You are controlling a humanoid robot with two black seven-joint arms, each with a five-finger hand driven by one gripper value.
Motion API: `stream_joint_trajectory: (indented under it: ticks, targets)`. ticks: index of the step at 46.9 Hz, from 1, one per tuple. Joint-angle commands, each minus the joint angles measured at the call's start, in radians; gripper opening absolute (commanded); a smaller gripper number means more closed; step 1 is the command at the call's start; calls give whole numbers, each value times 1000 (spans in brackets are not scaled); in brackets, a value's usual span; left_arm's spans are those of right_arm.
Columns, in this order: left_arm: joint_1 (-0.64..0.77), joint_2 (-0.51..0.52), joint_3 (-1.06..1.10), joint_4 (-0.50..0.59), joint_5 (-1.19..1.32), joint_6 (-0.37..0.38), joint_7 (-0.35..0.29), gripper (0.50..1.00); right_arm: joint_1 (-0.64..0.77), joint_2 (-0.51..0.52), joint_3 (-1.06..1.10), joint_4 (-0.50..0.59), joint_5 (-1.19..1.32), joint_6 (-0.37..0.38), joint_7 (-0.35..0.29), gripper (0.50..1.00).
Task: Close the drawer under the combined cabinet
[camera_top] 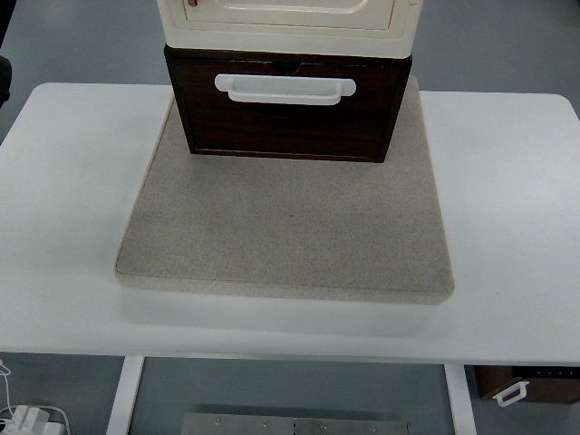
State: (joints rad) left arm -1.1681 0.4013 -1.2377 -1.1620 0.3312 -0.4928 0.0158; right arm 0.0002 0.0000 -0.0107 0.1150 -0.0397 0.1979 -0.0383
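Neither hand shows anywhere in the top view, so I cannot tell whether their fingers are apart or together. The dark drawer (288, 113) sits at twelve o'clock beneath the cream cabinet (288, 23), its white handle (285, 88) facing six o'clock. It appears already pushed in, or nearly. A hard shove might slide the whole cabinet across the grey mat (290, 227) toward the far edge of the table (63, 227).

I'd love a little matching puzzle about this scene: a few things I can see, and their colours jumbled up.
Things:
1. wooden drawer front
2. long plastic drawer handle
3. speckled square fabric mat
4. upper cabinet box

Colours:
A. cream
B. grey-beige
C. dark brown
D. white

Pairs: 1-C, 2-D, 3-B, 4-A
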Motion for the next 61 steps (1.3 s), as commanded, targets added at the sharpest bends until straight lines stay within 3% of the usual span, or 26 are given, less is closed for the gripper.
stream_joint_trajectory:
  ticks: [1, 11, 30, 37, 48, 61]
  targets:
    - [-1, 1, -80, 57, 2, 2, 0, 1000, 0, 0, 0, 0, 0, 0, 0, 952]
    - [-13, 17, -181, 246, -6, 2, 0, 1000, 0, 0, 0, 0, 0, 0, 0, 952]
    - [-16, 62, -167, 651, -119, 22, -2, 1000, 0, 0, 0, 0, 0, 0, 0, 952]
    - [-16, 50, -167, 781, -126, 74, -17, 1000, 0, 0, 0, 0, 0, 0, 0, 952]
    - [-2, -41, -167, 881, -136, 194, -17, 1000, 0, 0, 6, 0, 0, 0, 0, 952]
    - [39, -125, -169, 953, -164, 188, -5, 1000, 0, 0, 1, 0, 0, 0, 0, 952]
